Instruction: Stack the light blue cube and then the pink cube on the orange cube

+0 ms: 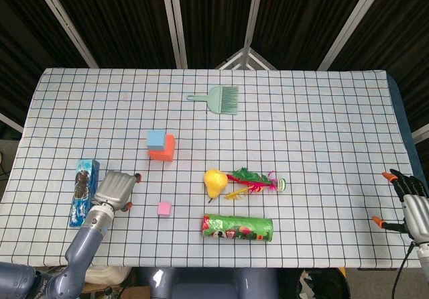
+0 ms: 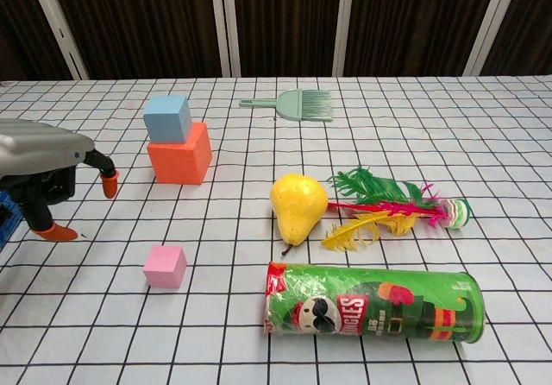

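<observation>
Three cubes, light blue cube [image 2: 167, 117] atop orange cube [image 2: 179, 153], pink cube [image 2: 165, 266] apart, left hand [image 1: 117, 190] spread, empty

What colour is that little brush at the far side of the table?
The brush is pale mint green, handle and bristles alike; the chest view shows it best.

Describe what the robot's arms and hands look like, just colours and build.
The left hand has a smooth silver-grey shell on its back, dark fingers with orange tips, and sits on a rounded blue-grey forearm. The right hand is silver-grey with black fingers, also orange-tipped, and a thin dark cable hangs below it.
</observation>
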Tool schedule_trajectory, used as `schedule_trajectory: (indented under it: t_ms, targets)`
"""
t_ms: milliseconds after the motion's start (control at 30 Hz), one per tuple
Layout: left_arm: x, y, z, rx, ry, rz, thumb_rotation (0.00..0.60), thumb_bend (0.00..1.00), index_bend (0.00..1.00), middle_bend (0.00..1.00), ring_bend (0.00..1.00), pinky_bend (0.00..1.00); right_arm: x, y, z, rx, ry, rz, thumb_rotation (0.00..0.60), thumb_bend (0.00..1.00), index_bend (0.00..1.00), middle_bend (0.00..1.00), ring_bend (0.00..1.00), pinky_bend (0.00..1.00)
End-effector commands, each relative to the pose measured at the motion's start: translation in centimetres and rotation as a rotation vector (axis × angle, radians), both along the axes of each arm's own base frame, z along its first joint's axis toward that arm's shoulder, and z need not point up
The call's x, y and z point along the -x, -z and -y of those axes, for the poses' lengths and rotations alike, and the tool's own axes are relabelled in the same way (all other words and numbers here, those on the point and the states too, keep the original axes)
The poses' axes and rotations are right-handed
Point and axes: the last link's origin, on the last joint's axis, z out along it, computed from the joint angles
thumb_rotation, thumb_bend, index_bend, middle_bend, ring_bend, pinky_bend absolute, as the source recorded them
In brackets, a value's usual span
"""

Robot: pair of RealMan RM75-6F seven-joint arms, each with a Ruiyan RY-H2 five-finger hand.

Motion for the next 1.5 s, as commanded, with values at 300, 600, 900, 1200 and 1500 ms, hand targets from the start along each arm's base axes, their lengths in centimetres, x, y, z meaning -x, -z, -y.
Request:
schedule_trajectory:
  t_ms: [300, 600, 900, 1200, 1500]
  targets:
    - [-2.0, 3.3, 0.7, 0.047, 0.033, 0.035, 0.600, 0.29, 0.31, 0.90, 0.76, 0.86, 0.1, -0.1, 0.0, 0.000, 0.007, 0.007, 0.600, 0.15, 0.14, 0.09, 0.10, 0.05]
    - [-3.8, 5.8, 1.1, 0.063, 0.065, 0.050, 0.600, 0.29, 0.33, 0.90, 0.76, 0.87, 0.3, -0.4, -0.1, 0.007, 0.012, 0.015, 0.600, 0.15, 0.14, 0.09, 0.10, 0.05]
    - [-4.4, 6.2, 1.8, 0.056, 0.077, 0.056, 0.600, 0.29, 0.34, 0.91, 0.76, 0.88, 0.3, -0.4, -0.1, 0.004, 0.012, 0.018, 0.600, 0.15, 0.14, 0.09, 0.10, 0.05]
    - [-4.5, 6.4, 2.4, 0.036, 0.098, 0.040, 0.600, 0.29, 0.34, 0.91, 0.77, 0.88, 0.3, -0.4, -0.1, 0.001, 0.019, 0.022, 0.600, 0.15, 0.14, 0.09, 0.10, 0.05]
    - [-4.2, 6.4, 2.7, 0.023, 0.090, 0.024, 0.600, 0.29, 0.34, 0.91, 0.77, 0.88, 0.3, -0.4, -0.1, -0.003, 0.022, 0.022, 0.600, 0.15, 0.14, 0.09, 0.10, 0.05]
